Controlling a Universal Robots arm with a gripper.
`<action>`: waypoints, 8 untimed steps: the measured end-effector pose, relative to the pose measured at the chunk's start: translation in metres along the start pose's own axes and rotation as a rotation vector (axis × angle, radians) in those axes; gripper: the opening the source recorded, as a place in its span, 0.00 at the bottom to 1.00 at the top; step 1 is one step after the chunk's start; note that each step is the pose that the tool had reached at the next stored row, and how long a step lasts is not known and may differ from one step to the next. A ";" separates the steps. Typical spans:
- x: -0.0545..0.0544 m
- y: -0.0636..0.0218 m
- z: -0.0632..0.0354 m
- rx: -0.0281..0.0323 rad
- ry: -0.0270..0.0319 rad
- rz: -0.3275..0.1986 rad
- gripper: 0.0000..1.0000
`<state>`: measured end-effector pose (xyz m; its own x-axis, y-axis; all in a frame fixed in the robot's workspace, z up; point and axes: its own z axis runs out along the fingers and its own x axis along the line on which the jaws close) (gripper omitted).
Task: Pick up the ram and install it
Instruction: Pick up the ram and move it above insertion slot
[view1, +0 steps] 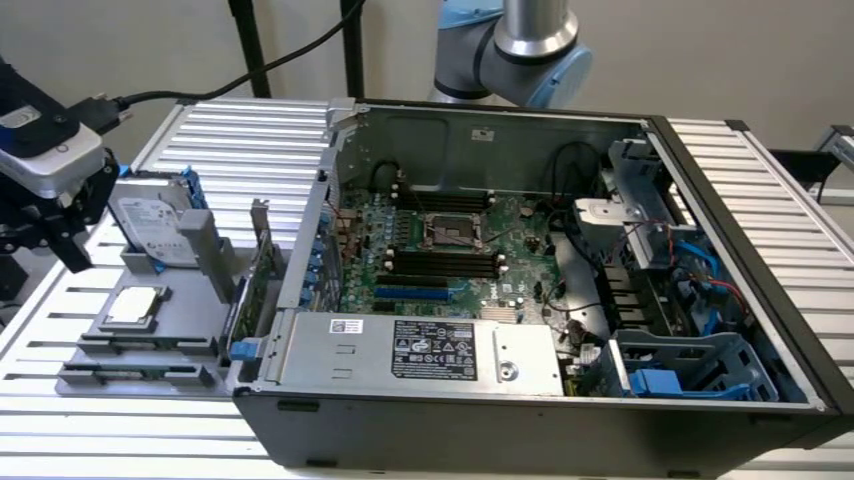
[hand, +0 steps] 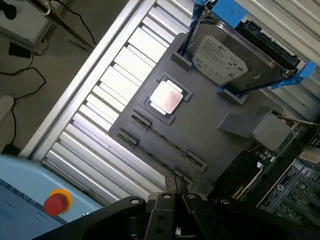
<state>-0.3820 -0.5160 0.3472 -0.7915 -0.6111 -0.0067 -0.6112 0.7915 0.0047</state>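
Grey tray (view1: 184, 315) at lower left holds the ram (hand: 167, 141) on edge beside the CPU (view1: 134, 305); gripper (view1: 43, 240) hovers over it, far left. Open or closed? Can't tell.

Even room light, white glare on the processor (hand: 166, 96) and table slats (hand: 131, 55), dimness inside the computer case (view1: 481, 135)

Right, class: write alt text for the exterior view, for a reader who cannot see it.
An open black computer case lies on a ribbed metal table, its green motherboard exposed. At the exterior view's left, the robot's black gripper hangs near a grey plastic tray holding a silver hard drive.
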 end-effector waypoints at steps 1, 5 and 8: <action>0.000 0.0000 0.0004 -0.0001 0.0002 -0.018 0.11; 0.000 0.0000 0.0020 -0.0006 0.0004 -0.092 0.11; 0.000 0.0000 0.0031 -0.0010 0.0008 -0.146 0.11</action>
<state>-0.3820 -0.5160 0.3441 -0.6942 -0.7197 -0.0066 -0.7198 0.6942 0.0047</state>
